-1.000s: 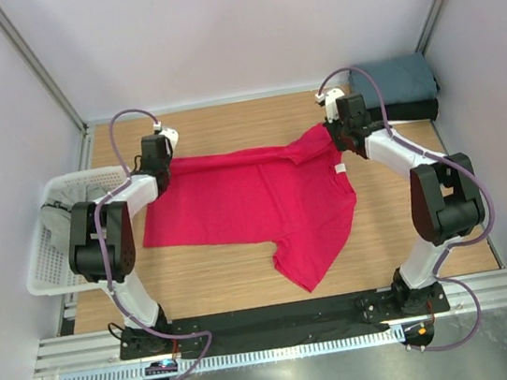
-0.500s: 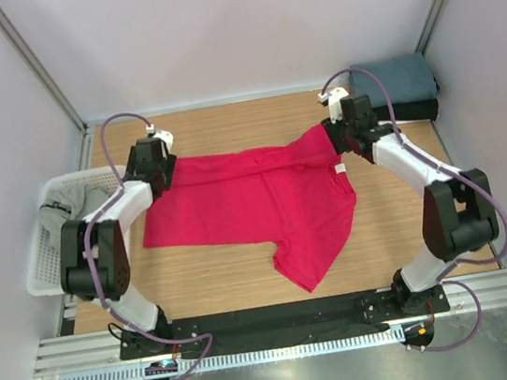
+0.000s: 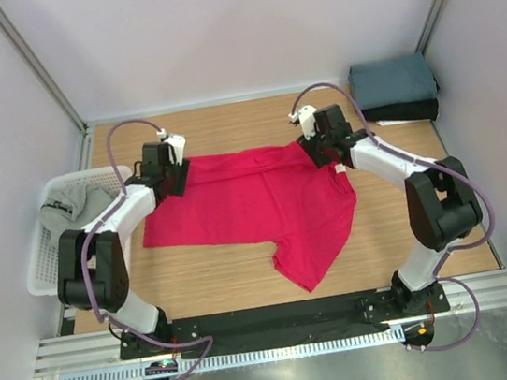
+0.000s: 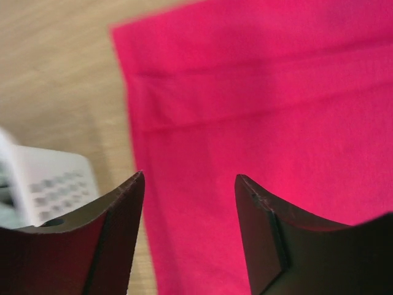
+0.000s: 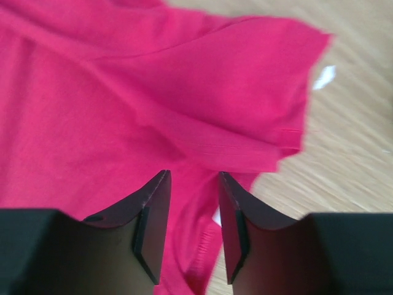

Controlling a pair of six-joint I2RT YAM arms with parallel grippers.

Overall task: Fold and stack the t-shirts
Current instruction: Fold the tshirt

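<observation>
red t-shirt (image 3: 255,199) spread flat mid-counter, nearer the far edge | left gripper (image 4: 189,178) jaws wide apart, empty, over its far-left hem corner | right gripper (image 5: 193,174) jaws narrowly parted, empty, over far-right sleeve | both seemingly placed to pinch that far edge for a fold

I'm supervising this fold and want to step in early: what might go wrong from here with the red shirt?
1. The left tool is open at the very edge of the red t-shirt; a shallow pinch may slip off.
2. The right tool is open over a doubled-over flap; it may grab several layers and fold the crease in.
3. The shirt lies askew, so the fold may come out uneven.
</observation>
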